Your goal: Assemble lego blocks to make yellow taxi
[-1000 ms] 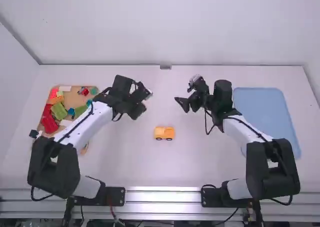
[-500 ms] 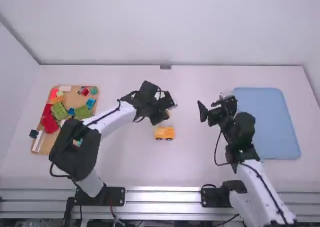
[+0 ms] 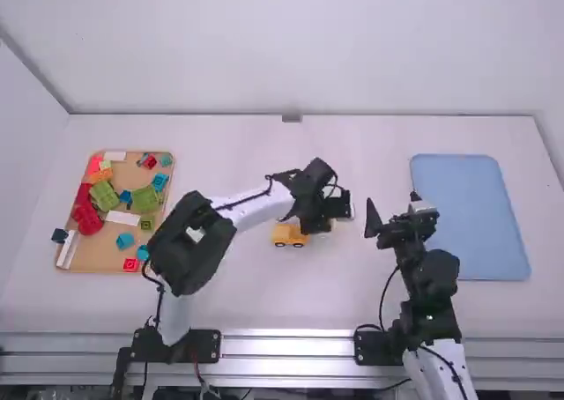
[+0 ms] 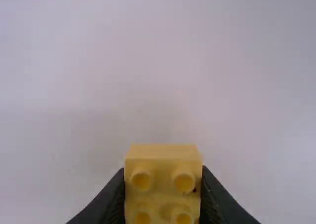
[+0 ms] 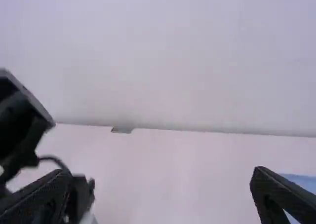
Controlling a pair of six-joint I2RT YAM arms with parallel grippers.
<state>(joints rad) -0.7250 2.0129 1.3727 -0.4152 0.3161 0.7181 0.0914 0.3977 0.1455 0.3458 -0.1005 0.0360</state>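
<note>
The left gripper (image 3: 330, 224) hangs beside the yellow-orange toy vehicle (image 3: 284, 234), which stands on its wheels mid-table; the arm partly covers it. In the left wrist view the left gripper (image 4: 163, 180) is shut on a yellow block (image 4: 163, 160), studs facing the camera. Off to the right of the vehicle is the right gripper (image 3: 393, 210), its fingers spread wide and nothing between them. Seen from its own wrist, the right gripper (image 5: 162, 177) has one finger at each side, with the left arm dark at the left edge.
At the far left a wooden tray (image 3: 99, 261) holds several coloured blocks, among them green (image 3: 144, 198) and red (image 3: 87, 218) ones. A blue tray (image 3: 471, 215) lies on the right. White walls enclose the table's back and sides.
My left arm has swung rightward, past the vehicle to its right side, holding the yellow block. The right gripper has moved right and back toward its base, staying open. The vehicle has not moved.
</note>
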